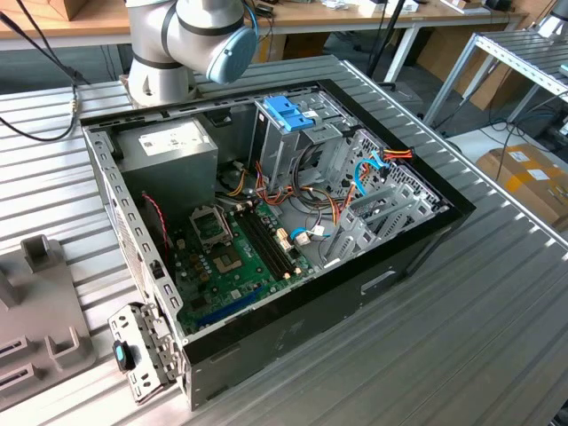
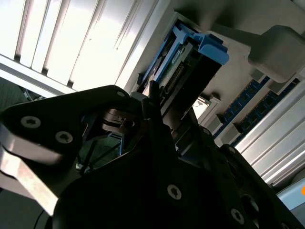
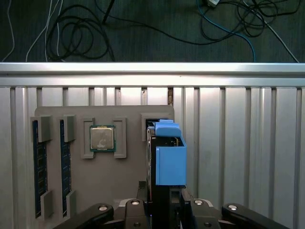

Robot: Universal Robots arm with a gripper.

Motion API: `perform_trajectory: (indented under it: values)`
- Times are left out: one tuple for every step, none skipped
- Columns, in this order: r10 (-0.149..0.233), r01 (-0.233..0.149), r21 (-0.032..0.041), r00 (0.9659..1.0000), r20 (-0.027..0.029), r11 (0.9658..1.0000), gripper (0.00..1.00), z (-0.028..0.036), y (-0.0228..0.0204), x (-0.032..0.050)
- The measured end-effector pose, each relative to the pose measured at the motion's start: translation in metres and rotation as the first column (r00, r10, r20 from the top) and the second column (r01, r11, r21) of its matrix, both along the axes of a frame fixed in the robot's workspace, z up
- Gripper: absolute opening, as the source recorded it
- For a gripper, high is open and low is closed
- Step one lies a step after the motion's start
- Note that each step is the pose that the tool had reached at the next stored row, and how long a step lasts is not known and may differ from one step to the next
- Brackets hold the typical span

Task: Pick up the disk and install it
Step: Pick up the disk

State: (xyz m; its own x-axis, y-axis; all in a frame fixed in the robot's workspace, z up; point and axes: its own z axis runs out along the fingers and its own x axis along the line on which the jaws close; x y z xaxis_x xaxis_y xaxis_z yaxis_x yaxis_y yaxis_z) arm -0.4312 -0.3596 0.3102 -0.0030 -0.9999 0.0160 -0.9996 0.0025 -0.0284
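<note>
Looking down on a ribbed silver metal surface (image 3: pixel 238 143) ending in a straight raised rail, with dark floor and loose cables (image 3: pixel 86 28) lying beyond that edge. Leaving a wide strip of bare ribs open beside a matte grey moulded tray (image 3: pixel 128 181). Keeping two long blue memory sticks (image 3: pixel 38 167) and a square metal-capped processor (image 3: pixel 102 138) in that tray's recesses. Standing the disk (image 3: pixel 170 164) on edge at the tray's slot, flat and dark, with its glossy blue plastic rail facing the first wrist view. Surrounding the disk's near end with the black hand (image 3: pixel 164 202) in both wrist views; not showing clearly whether clenched on it or merely around it. Showing, in the exterior view, an open black computer case (image 1: pixel 293 222) with bare ribbed metal along its sides.
</note>
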Motion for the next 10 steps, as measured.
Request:
perform_trajectory:
  values:
    - [0.0,0.0,-0.0004,1.0,0.0,1.0,0.35,0.0013,0.0,0.0]
    - [0.0,0.0,-0.0005,1.0,0.0,1.0,0.35,0.0028,0.0,0.0]
    - [0.0,0.0,-0.0006,1.0,-0.0001,1.0,0.35,0.0042,0.0,0.0]
    - [0.0,0.0,-0.0007,1.0,0.0001,1.0,0.35,0.0059,0.0,0.0]
    - [0.0,0.0,-0.0008,1.0,0.0,1.0,0.35,0.0071,0.0,0.0]
    - [0.0,0.0,-0.0009,1.0,0.0,1.0,0.35,0.0089,0.0,0.0]
    - [0.0,0.0,-0.001,1.0,0.0001,1.0,0.35,0.0104,0.0,0.0]
    - [0.0,0.0,-0.0011,1.0,0.0001,1.0,0.35,0.0122,0.0,0.0]
    - [0.0,0.0,-0.0012,1.0,0.0,1.0,0.35,0.0136,0.0,0.0]
    - [0.0,0.0,-0.0013,1.0,0.0,1.0,0.35,0.0164,0.0,0.0]
